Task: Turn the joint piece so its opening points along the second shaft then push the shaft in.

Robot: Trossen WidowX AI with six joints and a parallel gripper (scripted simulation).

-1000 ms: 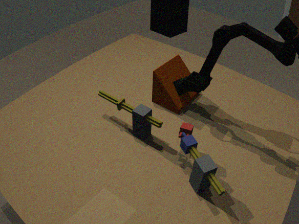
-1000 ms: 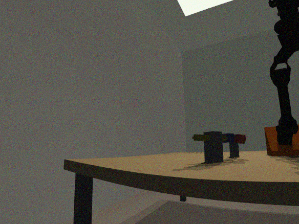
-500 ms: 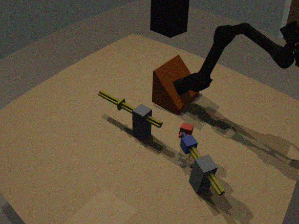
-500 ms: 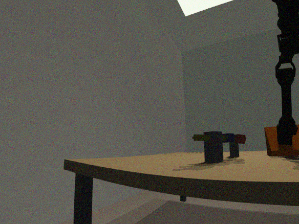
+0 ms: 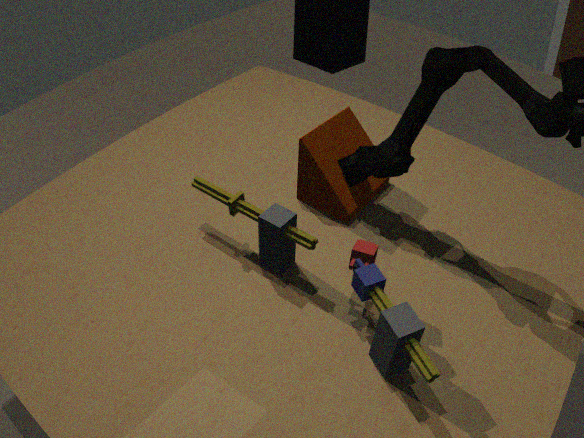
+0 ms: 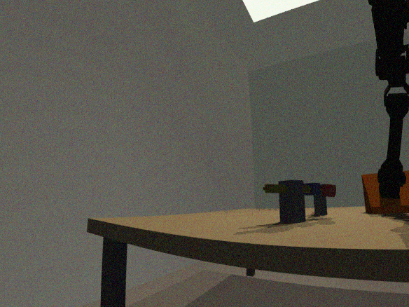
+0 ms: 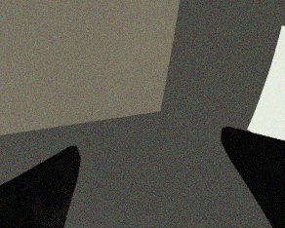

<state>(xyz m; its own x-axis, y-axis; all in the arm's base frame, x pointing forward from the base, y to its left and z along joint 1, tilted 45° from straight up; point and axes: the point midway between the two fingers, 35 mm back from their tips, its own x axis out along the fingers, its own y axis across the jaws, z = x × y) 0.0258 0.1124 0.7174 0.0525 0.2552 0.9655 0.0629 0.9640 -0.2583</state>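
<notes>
The fixed yellow shaft (image 5: 421, 360) (image 6: 273, 188) runs through a grey block (image 5: 403, 320) (image 6: 292, 205). Its inner end carries a blue hinge piece (image 5: 369, 281) (image 6: 312, 189) and the red joint piece (image 5: 366, 250) (image 6: 330, 190). The red piece sits beyond the blue one; where its opening faces cannot be made out. The second yellow shaft (image 5: 210, 189) has a square collar (image 5: 236, 203) and passes through the other grey block (image 5: 277, 245) (image 6: 321, 207). Its near end is apart from the red piece, with a gap. My gripper (image 7: 151, 144) is open and empty, raised far from both shafts, facing walls.
An orange wedge (image 5: 320, 155) (image 6: 372, 193) stands behind the shafts, by the arm's base. A black box-shaped object (image 5: 331, 20) shows at the top of the top view. The arm (image 5: 457, 65) (image 6: 395, 133) reaches away to the right, high up.
</notes>
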